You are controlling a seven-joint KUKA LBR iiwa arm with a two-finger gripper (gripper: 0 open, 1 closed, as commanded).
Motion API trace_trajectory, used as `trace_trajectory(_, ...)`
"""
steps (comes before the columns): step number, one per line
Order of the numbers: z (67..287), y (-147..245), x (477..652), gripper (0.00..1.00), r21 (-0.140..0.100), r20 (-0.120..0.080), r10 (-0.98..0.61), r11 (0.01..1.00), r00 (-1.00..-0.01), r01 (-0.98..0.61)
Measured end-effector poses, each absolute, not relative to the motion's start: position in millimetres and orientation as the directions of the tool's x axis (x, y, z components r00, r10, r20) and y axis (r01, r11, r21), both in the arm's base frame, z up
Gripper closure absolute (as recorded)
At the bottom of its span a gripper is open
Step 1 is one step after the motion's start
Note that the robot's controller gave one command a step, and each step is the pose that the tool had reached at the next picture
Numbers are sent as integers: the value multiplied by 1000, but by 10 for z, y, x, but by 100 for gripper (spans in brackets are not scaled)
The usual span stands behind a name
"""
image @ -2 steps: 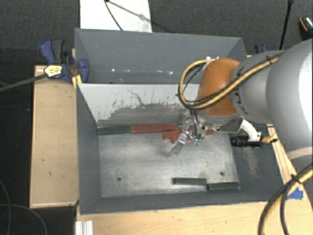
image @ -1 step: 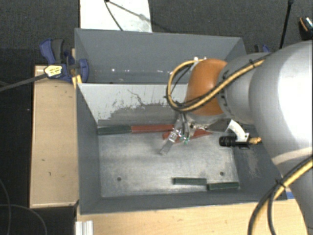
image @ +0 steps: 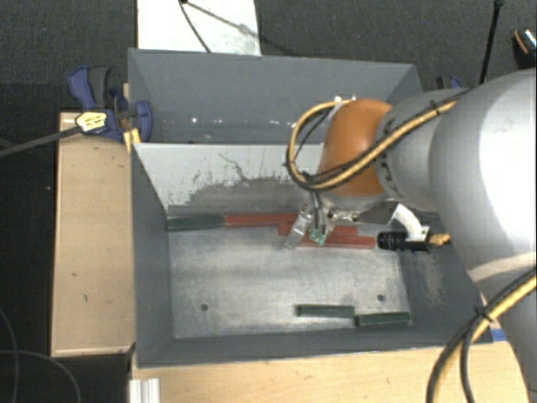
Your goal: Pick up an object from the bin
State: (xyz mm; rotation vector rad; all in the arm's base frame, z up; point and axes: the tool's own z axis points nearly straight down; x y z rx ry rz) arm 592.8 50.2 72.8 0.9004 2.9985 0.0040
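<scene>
My gripper (image: pixel 308 232) is down at the back of the bin floor, just right of the middle. It is open, with its two fingertips a little apart. They stand on or just above a line of red flat bars. One red bar (image: pixel 256 221) runs left from the fingers. Another red bar (image: pixel 351 239) runs right from them and is partly hidden under the wrist. I cannot tell whether the fingertips touch either bar. A dark green bar (image: pixel 195 222) lies at the left end of that row.
Two more dark green bars (image: pixel 325 311) (image: pixel 383 318) lie end to end near the front wall, right of the middle. The arm and its orange cover hang over the bin's right back part.
</scene>
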Motion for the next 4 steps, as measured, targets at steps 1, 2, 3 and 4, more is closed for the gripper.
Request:
trace_trajectory(1,2039,138,5735,100,2,-10,229,974,-973,229)
trace_trajectory(2,1484,976,5373,100,2,5,259,966,-966,259)
trace_trajectory(3,1512,924,5399,0,1,-1,267,964,-964,267)
trace_trajectory(4,1213,429,4822,0,-2,4,139,990,-990,139)
